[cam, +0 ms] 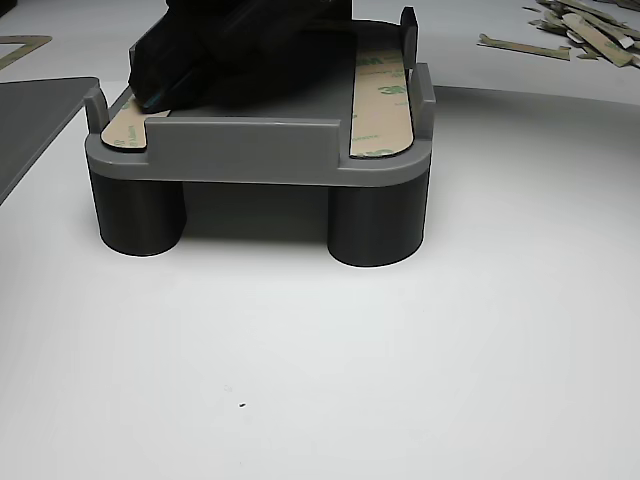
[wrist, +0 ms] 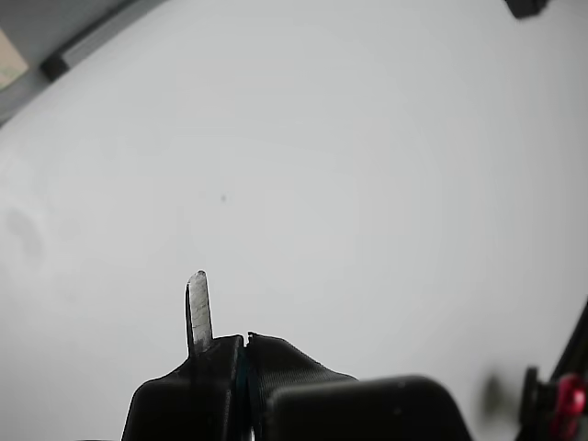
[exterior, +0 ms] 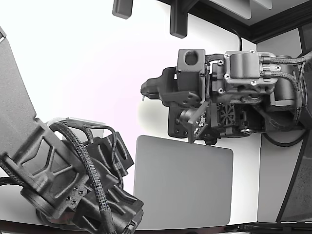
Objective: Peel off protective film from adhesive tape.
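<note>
Arm raised above the table, tool [wrist: 220, 344] jaws pressed together, thin blade-like tip protruding

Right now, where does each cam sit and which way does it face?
Exterior view: overhead, looking down on the white table, gray mat and two arms.
Wrist view: behind the gripper, facing bare tabletop; jaws closed, a thin blade sticking up from the left one.
Other view: low at table height, facing the gray fixture holding tape strips; a dark arm part overhangs it.
Shared: the white tabletop shows in all three.
</note>
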`<state>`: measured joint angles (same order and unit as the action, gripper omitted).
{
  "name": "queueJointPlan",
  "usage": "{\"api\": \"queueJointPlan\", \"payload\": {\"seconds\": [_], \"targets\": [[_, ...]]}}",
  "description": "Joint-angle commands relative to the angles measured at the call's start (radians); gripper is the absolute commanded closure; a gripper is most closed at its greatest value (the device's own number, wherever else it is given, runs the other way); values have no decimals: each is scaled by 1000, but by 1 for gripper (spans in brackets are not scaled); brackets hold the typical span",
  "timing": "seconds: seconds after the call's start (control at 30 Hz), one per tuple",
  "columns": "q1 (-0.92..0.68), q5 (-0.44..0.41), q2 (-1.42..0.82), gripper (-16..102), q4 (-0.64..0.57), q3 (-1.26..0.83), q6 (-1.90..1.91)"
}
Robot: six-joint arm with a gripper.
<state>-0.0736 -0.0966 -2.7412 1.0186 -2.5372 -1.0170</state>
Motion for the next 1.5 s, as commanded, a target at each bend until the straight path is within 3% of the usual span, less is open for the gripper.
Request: {"api": "queueJointPlan", "payload": {"seconds": [0.0,0.23,0.67,0.87,1.17,1.47], "targets": [[-58,-95,-8,97,-48,-26,-98],[-230,-287,77,97,-126,-67,-118],[-250,-290,147,97,-262,-118,-215],[-331,-357,230,97,-287,-112,-184],[-390,-433,400,97,-245,3,-160],[-423,-448,523,97,-199,101,-106]]}}
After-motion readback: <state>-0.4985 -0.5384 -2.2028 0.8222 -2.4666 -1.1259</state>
